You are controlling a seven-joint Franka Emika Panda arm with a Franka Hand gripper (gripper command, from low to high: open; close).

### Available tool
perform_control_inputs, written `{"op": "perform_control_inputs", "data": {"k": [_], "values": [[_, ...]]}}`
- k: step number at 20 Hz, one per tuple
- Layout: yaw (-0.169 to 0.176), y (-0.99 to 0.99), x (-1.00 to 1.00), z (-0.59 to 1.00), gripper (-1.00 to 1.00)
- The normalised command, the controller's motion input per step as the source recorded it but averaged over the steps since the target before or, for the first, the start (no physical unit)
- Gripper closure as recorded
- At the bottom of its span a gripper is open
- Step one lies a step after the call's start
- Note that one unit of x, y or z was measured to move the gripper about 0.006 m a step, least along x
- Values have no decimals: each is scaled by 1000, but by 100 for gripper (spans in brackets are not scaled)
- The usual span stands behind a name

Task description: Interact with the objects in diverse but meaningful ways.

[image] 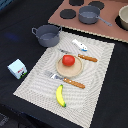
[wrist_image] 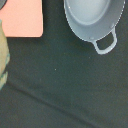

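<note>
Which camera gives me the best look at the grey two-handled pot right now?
The exterior view: it shows the whole grey two-handled pot with both handles, standing just off the placemat. The wrist view looks down into the pot but crops it, showing only one handle.

Both views low-resolution, soft. Lighting even, moderately bright; faint shadows beside grey two-handled pot (image: 47, 35). Wrist view blurrier; pot (wrist_image: 93, 21) rim pixelated, mild glare inside. Dark cloth underexposed.

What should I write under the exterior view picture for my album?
Toy tomato on a plate, banana below, grey pot beside the striped placemat.
</note>
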Motion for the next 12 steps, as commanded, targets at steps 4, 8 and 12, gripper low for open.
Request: {"op": "perform_control_inputs", "data": {"k": [4,8,12], "values": [[0,-31,20,-12,-100],[0,-527,207,-141,-100],[3,-756,321,-81,-100]]}}
